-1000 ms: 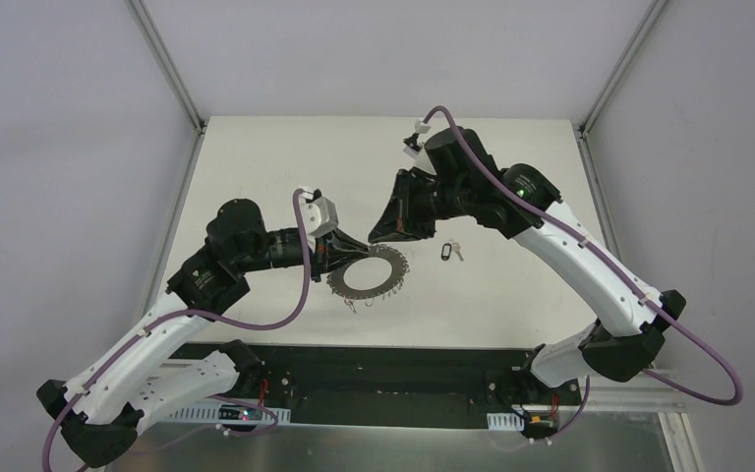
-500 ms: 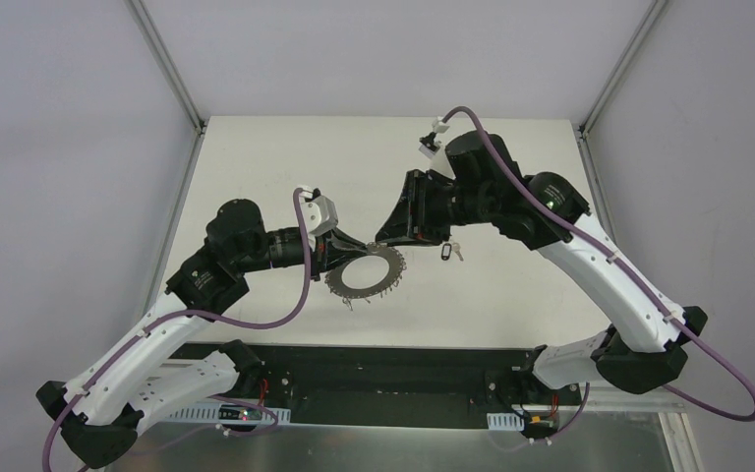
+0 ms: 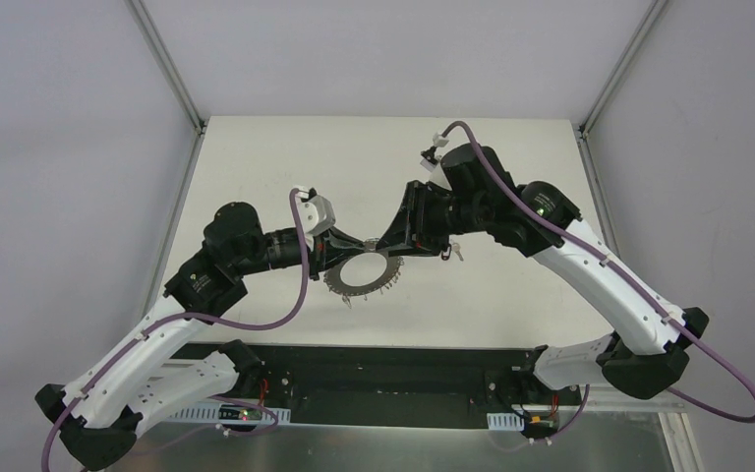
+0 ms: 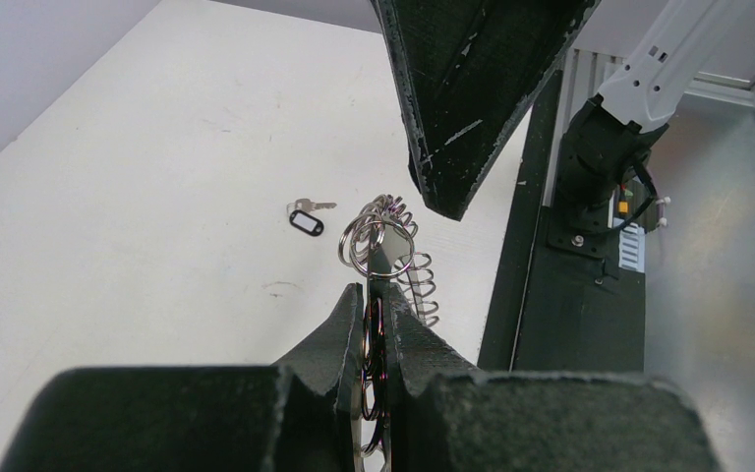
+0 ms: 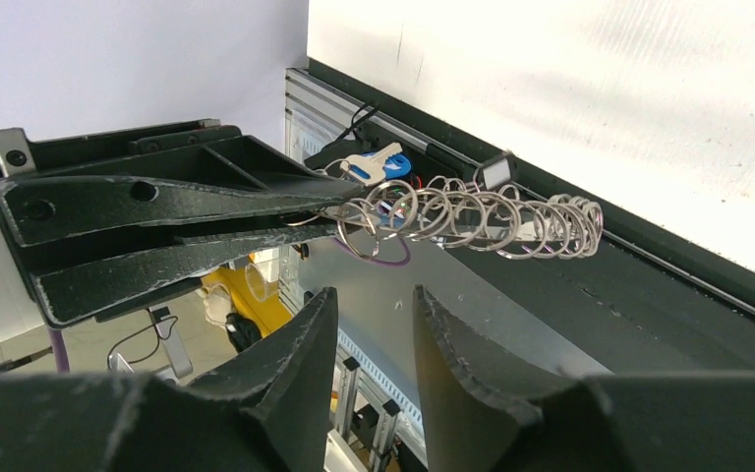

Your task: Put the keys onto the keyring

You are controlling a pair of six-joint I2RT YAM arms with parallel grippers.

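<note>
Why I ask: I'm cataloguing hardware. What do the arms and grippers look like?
The left arm and right arm have white links, black joints and a looping purple cable each. The left gripper and right gripper are black, with tapering, scuffed fingers.

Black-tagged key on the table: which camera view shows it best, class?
Left wrist view: the black-tagged key lies unobstructed on the table, tag and blade distinct. The top view shows it tiny, beside the right arm; the right wrist view doesn't show it.
</note>
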